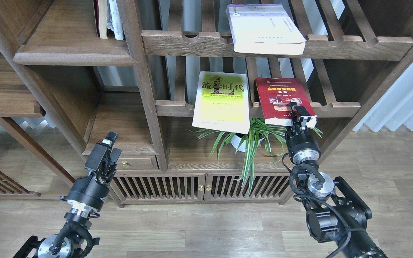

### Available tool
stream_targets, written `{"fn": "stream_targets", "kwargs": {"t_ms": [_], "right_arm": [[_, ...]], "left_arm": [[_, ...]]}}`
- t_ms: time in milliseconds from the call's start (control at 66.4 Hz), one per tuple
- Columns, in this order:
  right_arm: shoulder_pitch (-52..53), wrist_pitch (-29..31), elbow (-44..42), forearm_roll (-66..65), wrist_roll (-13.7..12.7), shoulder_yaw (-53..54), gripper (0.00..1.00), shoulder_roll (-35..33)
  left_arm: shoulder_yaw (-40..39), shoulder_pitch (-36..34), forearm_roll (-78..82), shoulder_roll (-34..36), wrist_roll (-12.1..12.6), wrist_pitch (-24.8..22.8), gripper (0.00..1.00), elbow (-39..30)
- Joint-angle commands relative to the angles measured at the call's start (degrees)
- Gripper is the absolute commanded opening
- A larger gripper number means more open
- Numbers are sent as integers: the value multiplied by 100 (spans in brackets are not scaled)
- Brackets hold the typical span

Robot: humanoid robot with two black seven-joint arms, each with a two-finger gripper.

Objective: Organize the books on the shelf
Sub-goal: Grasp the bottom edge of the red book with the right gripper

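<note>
Three books lie on slatted racks. The white-lavender book (265, 28) rests on the upper rack, overhanging its front rail. The yellow-green book (222, 102) and the dark red book (281, 96) lie side by side on the lower rack, both jutting over the rail. My right gripper (299, 114) is at the red book's near right corner, overlapping its edge; its fingers are too dark to separate. My left gripper (110, 143) hangs low at the left, in front of a drawer unit, holding nothing. The solid shelf (74, 53) is at the upper left.
A few upright books (108, 18) stand at the right end of the solid shelf. A spider plant in a white pot (249, 139) sits just below the lower rack, beside my right arm. A thick post (142, 82) separates the shelf from the racks.
</note>
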Motion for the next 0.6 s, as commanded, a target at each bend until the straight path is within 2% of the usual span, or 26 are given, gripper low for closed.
{"fn": "stream_targets", "kwargs": {"t_ms": [0,120,136,437,587], "right_arm": [[-4,63,-4,-7,0,-12,21,0],[-13,221,5,-7,35,-12,9,0],[-39,421,14,-7,35,-21,5,0],[-56,1117,181,-16,9,-153,4,0],[-320,1293,698,2,0,-144,4,0]], "left_arm": [[-27,-3,0,0,0,0,100,0],[-44,6,0,0,0,0,100,0],[-70,6,0,0,0,0,100,0],[-88,14,0,0,-9,0,100,0],[-97,6,0,0,-9,0,100,0]]}}
